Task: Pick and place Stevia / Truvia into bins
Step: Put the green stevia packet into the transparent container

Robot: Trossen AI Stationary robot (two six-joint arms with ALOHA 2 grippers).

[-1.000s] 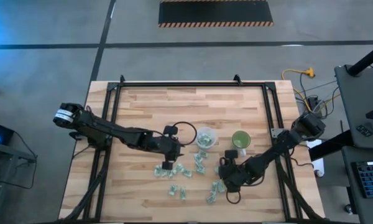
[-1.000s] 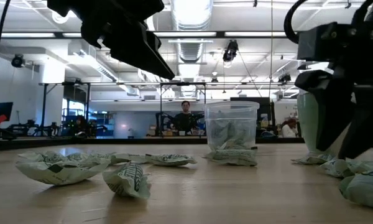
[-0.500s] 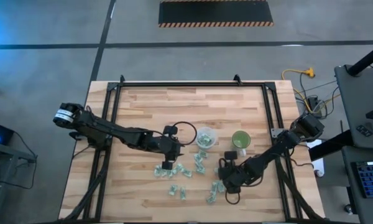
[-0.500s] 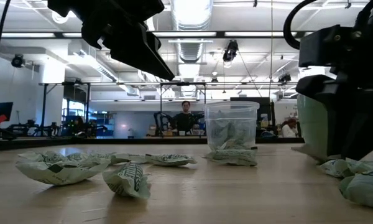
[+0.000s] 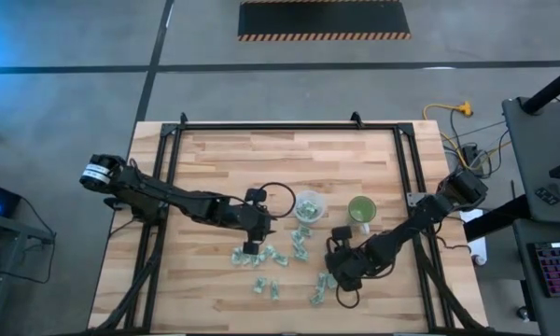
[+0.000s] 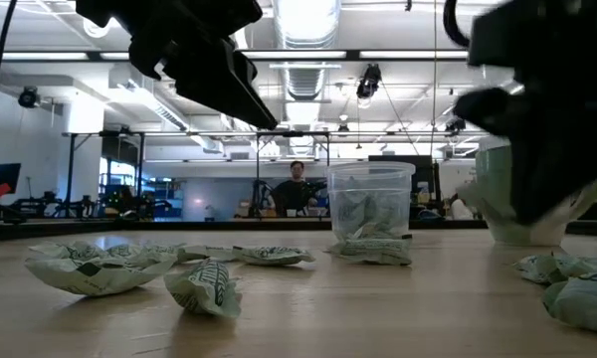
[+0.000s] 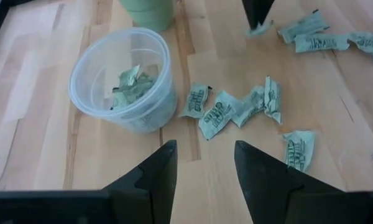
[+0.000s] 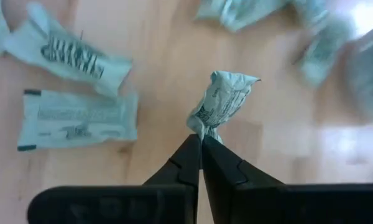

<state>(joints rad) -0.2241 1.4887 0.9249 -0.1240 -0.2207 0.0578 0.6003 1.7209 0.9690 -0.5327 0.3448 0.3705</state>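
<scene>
Pick step: right tool point(image 8: 202, 142) clamped on a crumpled sachet point(image 8: 222, 102), near the worktop's front edge. Left tool point(image 7: 205, 165) apart, empty, over the loose sachets beside the clear cup point(image 7: 124, 78). Next: carry the sachet over the clear cup, release.

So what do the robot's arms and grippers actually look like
Both arms are dark, slim and jointed. The left arm has a white band near its base and a black cable looping beside its wrist. The left gripper and right gripper each have two black tapered fingers.
</scene>
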